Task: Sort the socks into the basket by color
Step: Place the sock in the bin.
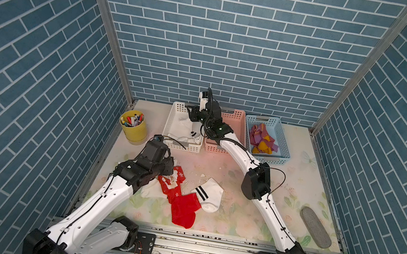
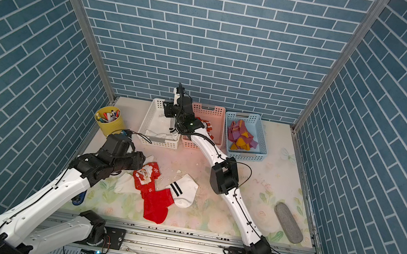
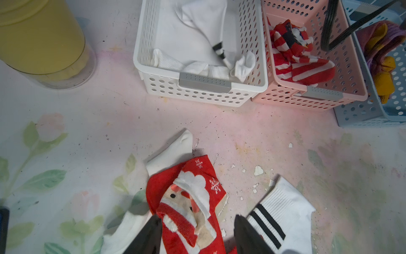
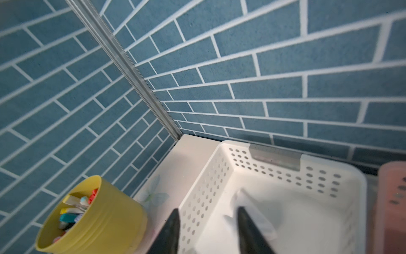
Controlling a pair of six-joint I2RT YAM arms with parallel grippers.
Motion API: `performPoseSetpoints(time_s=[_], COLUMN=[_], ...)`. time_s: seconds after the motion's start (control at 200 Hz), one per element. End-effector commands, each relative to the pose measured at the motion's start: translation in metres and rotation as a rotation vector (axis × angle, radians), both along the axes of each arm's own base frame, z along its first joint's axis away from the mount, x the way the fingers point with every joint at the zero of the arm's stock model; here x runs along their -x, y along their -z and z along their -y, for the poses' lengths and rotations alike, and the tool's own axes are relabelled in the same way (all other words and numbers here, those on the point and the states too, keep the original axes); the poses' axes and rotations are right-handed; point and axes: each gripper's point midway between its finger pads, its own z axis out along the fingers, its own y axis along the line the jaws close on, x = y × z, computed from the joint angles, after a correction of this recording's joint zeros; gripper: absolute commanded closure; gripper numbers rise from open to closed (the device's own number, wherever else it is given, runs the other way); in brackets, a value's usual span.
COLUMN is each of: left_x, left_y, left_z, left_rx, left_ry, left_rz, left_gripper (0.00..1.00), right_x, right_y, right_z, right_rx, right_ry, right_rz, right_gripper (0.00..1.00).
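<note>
Floral table (image 1: pixel 272 178) with white basket (image 1: pixel 171 122), pink basket (image 1: pixel 235 114) and blue basket (image 1: pixel 283 138) in a row at the far wall. Unsorted socks lie near the front: the red Santa sock (image 3: pixel 189 198) overlaps a plain white sock (image 1: pixel 150 193), and a black-banded white sock (image 1: pixel 209 194) lies just beside. The left gripper (image 3: pixel 197 220), much the nearer, hangs directly over the Santa sock. Its jaws are apart and well above the sock, whose long axis runs across their closing line; there is no contact. The right gripper (image 4: pixel 208 211) is over the white basket, jaws apart, holding nothing.
</note>
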Motion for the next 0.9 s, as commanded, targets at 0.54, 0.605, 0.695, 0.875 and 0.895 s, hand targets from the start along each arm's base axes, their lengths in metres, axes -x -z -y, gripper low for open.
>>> performPoseSetpoints(time_s=[0.54, 0.605, 0.695, 0.875, 0.895], left_x=[-0.001, -0.005, -0.007, -0.008, -0.008], left_y=[0.015, 0.015, 0.019, 0.025, 0.025], left_z=[0.012, 0.017, 0.027, 0.042, 0.044], left_rx=[0.045, 0.064, 0.091, 0.065, 0.066], left_ry=[0.045, 0.048, 0.071, 0.110, 0.115], left_rz=[-0.018, -0.014, -0.017, -0.032, -0.029], left_gripper=[0.38, 0.38, 0.38, 0.38, 0.38], right_x=[0.068, 0.080, 0.101, 0.137, 0.140], right_y=[-0.037, -0.043, -0.034, 0.000, 0.007], right_z=[0.066, 0.091, 0.116, 0.159, 0.165], right_rx=[0.207, 0.238, 0.272, 0.342, 0.354], right_ry=[-0.037, 0.013, 0.027, 0.030, 0.032], right_rz=[-0.020, -0.026, -0.059, -0.133, -0.147], right_gripper=[0.46, 0.45, 0.45, 0.45, 0.45])
